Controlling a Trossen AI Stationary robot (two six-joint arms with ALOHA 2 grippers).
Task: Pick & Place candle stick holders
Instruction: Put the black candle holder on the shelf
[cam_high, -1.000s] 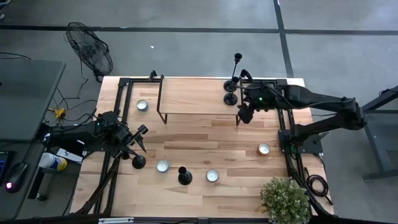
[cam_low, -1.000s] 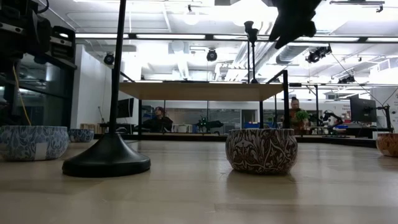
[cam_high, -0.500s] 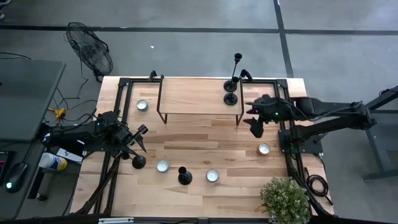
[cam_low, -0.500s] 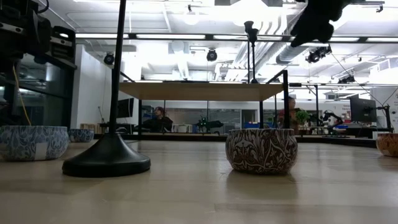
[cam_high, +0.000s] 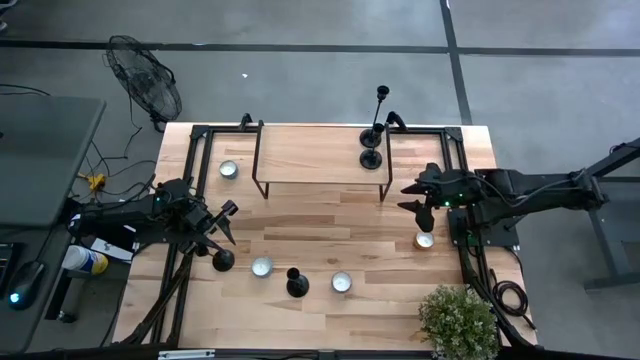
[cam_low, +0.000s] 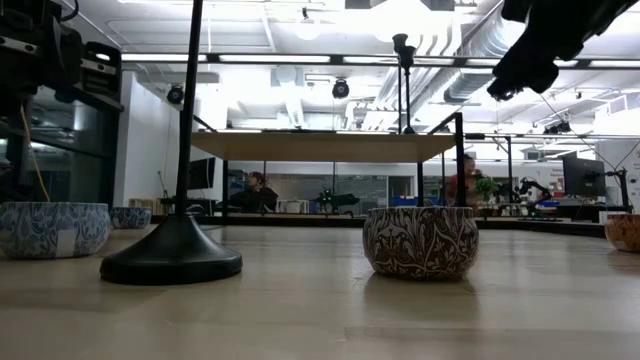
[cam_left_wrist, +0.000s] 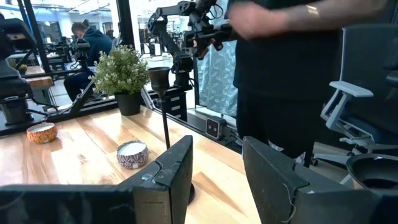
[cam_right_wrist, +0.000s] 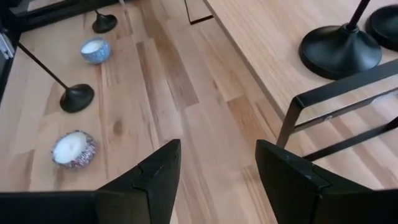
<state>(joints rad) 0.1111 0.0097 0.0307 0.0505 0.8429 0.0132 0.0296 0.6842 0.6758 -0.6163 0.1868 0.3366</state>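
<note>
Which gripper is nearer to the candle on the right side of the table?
The right. The right gripper hovers open just beyond the candle, toward the raised shelf. The left gripper is far across the table, beside a candlestick holder.

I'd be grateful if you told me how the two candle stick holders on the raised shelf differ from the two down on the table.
The shelf pair stands side by side, bases nearly touching, on the raised shelf at the table's far side; the table pair stands apart near the front edge. The left gripper is at one of the table pair; the open right gripper is clear of the shelf pair. All are matte black with round bases.
</note>
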